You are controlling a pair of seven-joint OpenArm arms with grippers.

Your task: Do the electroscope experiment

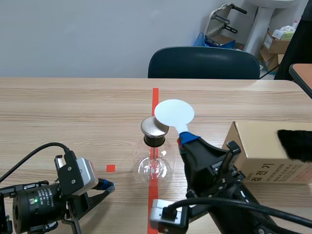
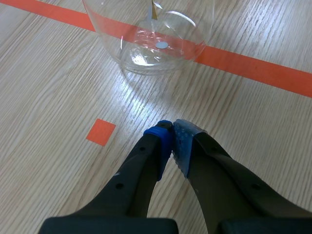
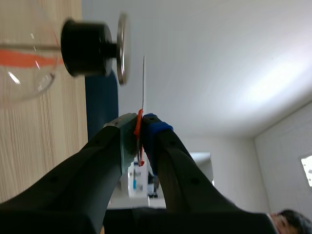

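Glass electroscope flask (image 1: 154, 163) mid-table on orange tape line (image 1: 155, 97), white disc wand (image 1: 174, 113) pinched by its red handle in right gripper (image 1: 187, 139), disc just beside flask's metal cap (image 1: 154, 127); left gripper (image 2: 170, 127) closed on nothing, low near flask.

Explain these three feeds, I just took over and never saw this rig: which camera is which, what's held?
This is a two-armed robot at a wooden table. The wide picture looks from between the arms; the others come from each wrist. In the middle stands a clear glass flask with a black stopper and silver metal cap. The right gripper is shut on a white round disc on a stem, held close beside that cap. The left gripper hangs low, shut on nothing. A brown cardboard box sits at the right.
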